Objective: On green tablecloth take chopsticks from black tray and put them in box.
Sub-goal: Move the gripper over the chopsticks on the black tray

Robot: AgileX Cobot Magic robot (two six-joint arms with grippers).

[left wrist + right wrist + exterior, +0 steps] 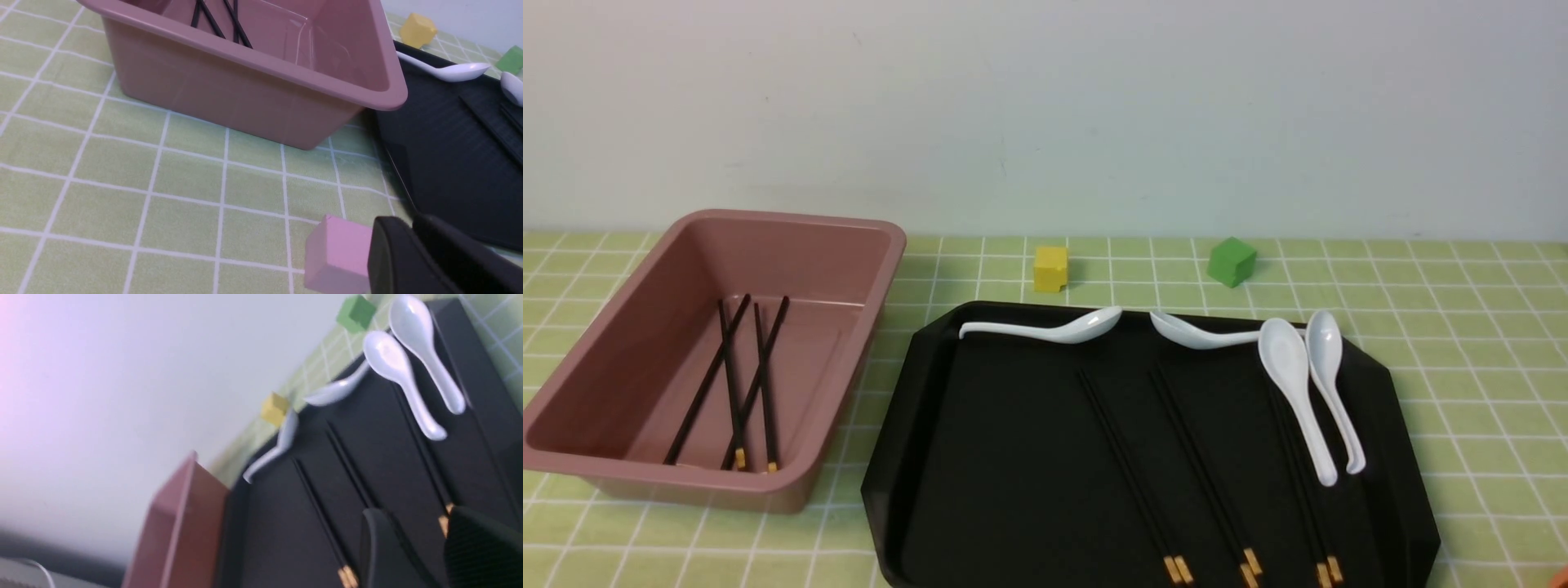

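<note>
Chopsticks (1201,465): partly moved. Two pairs (four sticks) lie loosely crossed on the floor of the box (866,237), gold ends towards the robot. The box sits on the green tablecloth (1462,327), just off the black tray's (980,457) left side.

Left to move: three pairs on the tray, side by side across its right half. Their gold ends sit at the tray's near edge and their tips point to its far edge. So by my count, two of five pairs are done.

- The rightmost pair runs alongside or under the handles of two white spoons (1294,384). Can't tell if they touch. I'd expect that one to be the fiddly pick.
- Two more spoons lie along the tray's far rim. The yellow cube (1050,269) and green cube (1231,261) are on the cloth beyond the tray's far edge, not in the way.

Right gripper (425,539): well above the tray's near edge by the gold ends. Its jaws are spread with a clear gap and pinch nothing, and one gold tip shows in the gap. It looks lined up for the next pick.

Left gripper (408,253): off the tray's left near corner, next to a pink cube (335,253) on the cloth. Only part of its black body shows, but the jaws are nearly shut, on nothing.
</note>
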